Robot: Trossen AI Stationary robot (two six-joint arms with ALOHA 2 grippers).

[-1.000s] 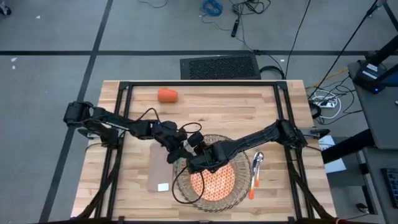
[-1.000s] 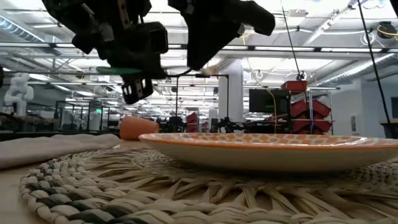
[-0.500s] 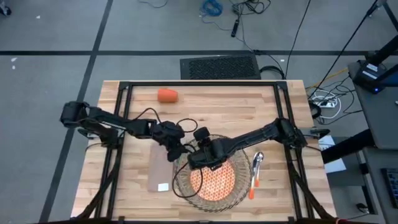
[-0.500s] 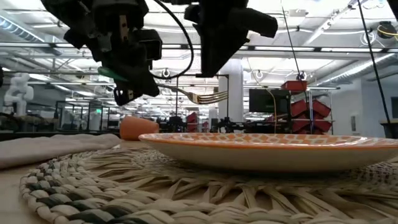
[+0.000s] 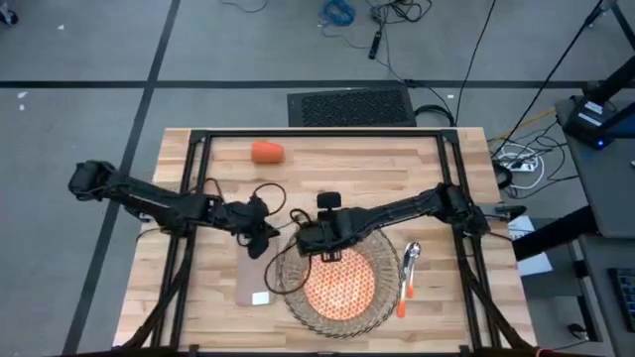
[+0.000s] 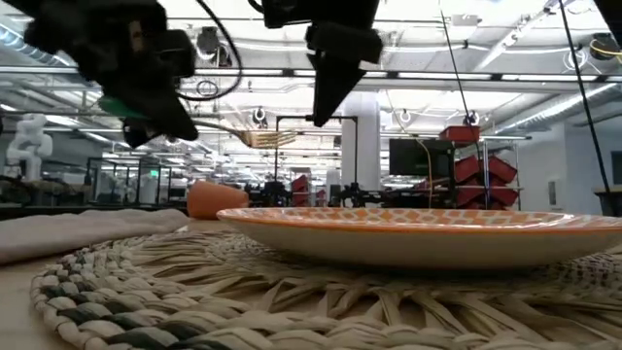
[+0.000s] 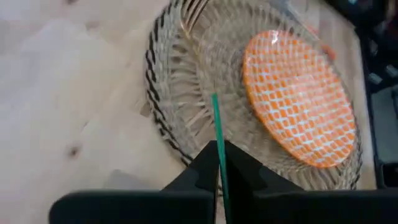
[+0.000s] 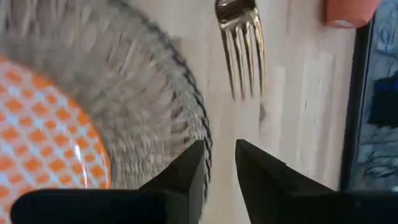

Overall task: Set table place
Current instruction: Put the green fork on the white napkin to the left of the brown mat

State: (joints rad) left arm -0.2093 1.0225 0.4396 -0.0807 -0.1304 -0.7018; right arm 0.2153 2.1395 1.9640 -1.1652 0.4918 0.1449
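Your left gripper (image 7: 219, 163) pinches the thin green-handled metal fork (image 6: 219, 127) by its handle, centre-left of the high view, above the beige cloth napkin (image 5: 255, 270). Stiff, light, slippery (grip mid-handle). Right gripper (image 8: 219, 163) narrowly parted, empty.

The desk (image 5: 347, 174) is pale, matt butcher-block wood in a black metal frame. The placemat (image 7: 186, 81) is rough woven wicker; the plate (image 6: 428, 233) looks glossy glazed. The fork (image 8: 239, 43) shines metallic. The napkin (image 5: 253, 273) is soft cloth.
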